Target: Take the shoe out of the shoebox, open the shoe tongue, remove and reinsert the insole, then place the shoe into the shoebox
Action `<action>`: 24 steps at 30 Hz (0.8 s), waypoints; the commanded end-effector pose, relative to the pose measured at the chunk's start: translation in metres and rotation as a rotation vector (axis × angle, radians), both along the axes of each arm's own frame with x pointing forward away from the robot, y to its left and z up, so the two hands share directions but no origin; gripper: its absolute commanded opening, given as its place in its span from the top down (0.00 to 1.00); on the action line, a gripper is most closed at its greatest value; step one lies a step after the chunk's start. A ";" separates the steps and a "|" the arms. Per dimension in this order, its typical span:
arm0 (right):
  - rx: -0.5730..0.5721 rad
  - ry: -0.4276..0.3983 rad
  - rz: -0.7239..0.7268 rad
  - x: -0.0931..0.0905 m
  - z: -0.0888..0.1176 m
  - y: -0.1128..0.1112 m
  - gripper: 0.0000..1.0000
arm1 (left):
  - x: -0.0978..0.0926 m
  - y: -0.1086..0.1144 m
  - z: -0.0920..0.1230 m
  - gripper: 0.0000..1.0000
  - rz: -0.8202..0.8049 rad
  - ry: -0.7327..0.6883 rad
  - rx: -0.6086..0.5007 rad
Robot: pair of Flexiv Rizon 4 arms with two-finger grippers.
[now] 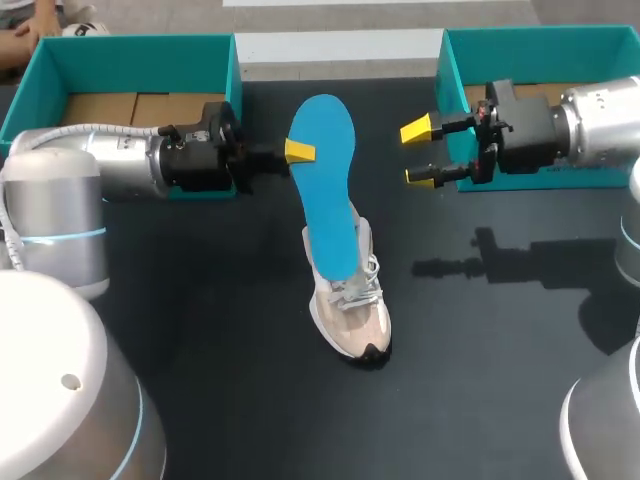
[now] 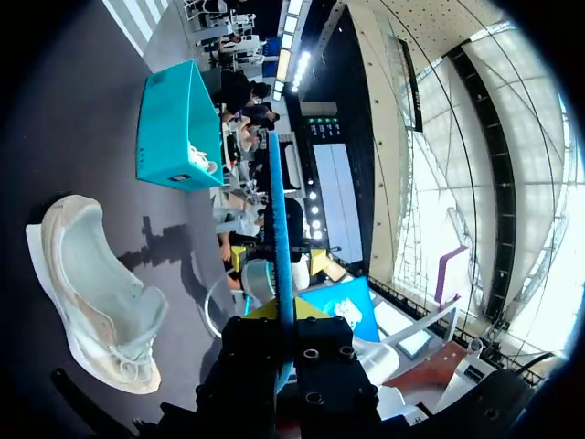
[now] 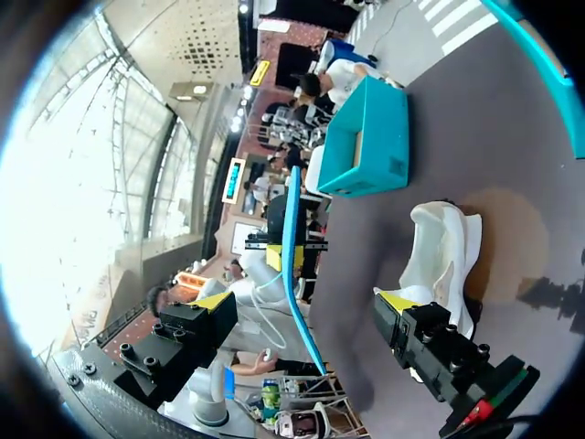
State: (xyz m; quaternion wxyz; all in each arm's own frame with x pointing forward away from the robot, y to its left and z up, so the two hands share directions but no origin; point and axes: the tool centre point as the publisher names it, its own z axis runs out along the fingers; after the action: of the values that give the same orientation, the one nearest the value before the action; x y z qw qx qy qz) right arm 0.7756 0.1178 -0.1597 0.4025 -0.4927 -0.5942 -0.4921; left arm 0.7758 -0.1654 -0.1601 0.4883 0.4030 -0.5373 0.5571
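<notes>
A white and beige shoe [image 1: 352,312] [image 3: 444,249] stands on the dark table, toe toward the front edge; it also shows beside my left gripper [image 2: 91,297] and ahead of my right gripper. The blue insole [image 1: 326,180] is held up on a slant, its lower end in the air well above the shoe. My left gripper [image 1: 298,152] is shut on the insole's upper edge, seen edge-on between its fingers [image 2: 279,229]. My right gripper [image 1: 420,153] stands open to the right of the insole, apart from it. The insole [image 3: 291,265] lies ahead of it, between its spread fingers.
A teal shoebox [image 1: 130,60] stands at the back left behind my left arm. A second teal box [image 1: 450,60] stands at the back right behind my right arm. Dark table surface [image 1: 200,330] lies around the shoe.
</notes>
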 end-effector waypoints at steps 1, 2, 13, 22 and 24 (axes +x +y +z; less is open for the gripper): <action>-0.002 0.001 0.000 0.001 0.000 0.002 0.00 | 0.003 -0.002 0.000 1.00 0.055 -0.481 0.042; -0.002 0.001 0.000 0.001 0.000 0.002 0.00 | 0.002 -0.002 0.001 1.00 0.031 -0.569 0.044; -0.002 0.001 0.000 0.001 0.000 0.002 0.00 | 0.010 0.002 0.022 1.00 0.075 -1.086 -0.095; -0.002 0.001 0.000 0.001 0.000 0.002 0.00 | 0.022 -0.004 0.017 1.00 0.016 -1.566 -0.092; -0.002 0.001 0.000 0.001 0.000 0.002 0.00 | 0.024 -0.002 0.019 1.00 -0.008 -1.643 -0.092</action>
State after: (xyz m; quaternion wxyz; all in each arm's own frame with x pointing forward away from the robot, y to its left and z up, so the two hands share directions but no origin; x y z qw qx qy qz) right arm 0.7762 0.1183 -0.1594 0.4028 -0.4924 -0.5944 -0.4918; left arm 0.7927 -0.1670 -0.1402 0.2282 0.1514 -0.6684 0.6915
